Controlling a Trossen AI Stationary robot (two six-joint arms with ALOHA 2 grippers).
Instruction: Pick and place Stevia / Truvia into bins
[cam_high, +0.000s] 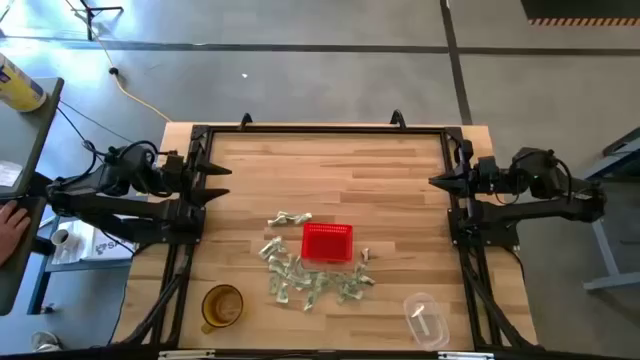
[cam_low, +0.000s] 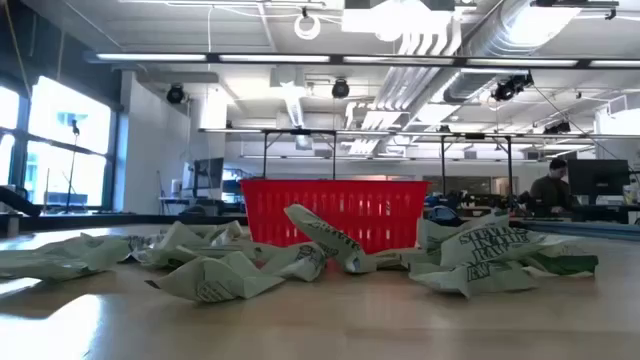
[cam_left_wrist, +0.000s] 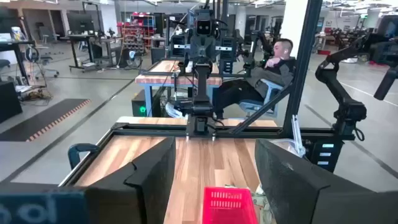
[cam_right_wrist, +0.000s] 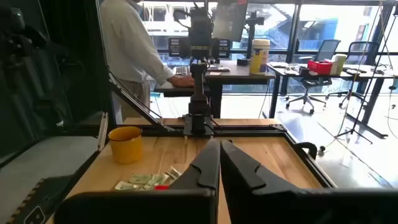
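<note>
Nothing's been picked yet, I'd say — the small pale green and white paper sweetener packets (cam_high: 300, 278) lie scattered around the bright red slotted plastic basket (cam_high: 327, 241) toward the wooden table's (cam_high: 330, 170) near edge. Both arms are parked at the side edges, probably just waiting — left gripper (cam_high: 215, 181) partly open, right gripper (cam_high: 440, 182) pressed together on nothing.

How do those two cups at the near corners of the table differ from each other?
The amber cup stands upright, its round mouth facing up; the clear cup lies tipped on its side. The amber cup is yellow-tinted and sits on the left arm's side; the clear cup is colourless and sits on the right arm's side. Both stand apart from the packets and the red basket.
</note>
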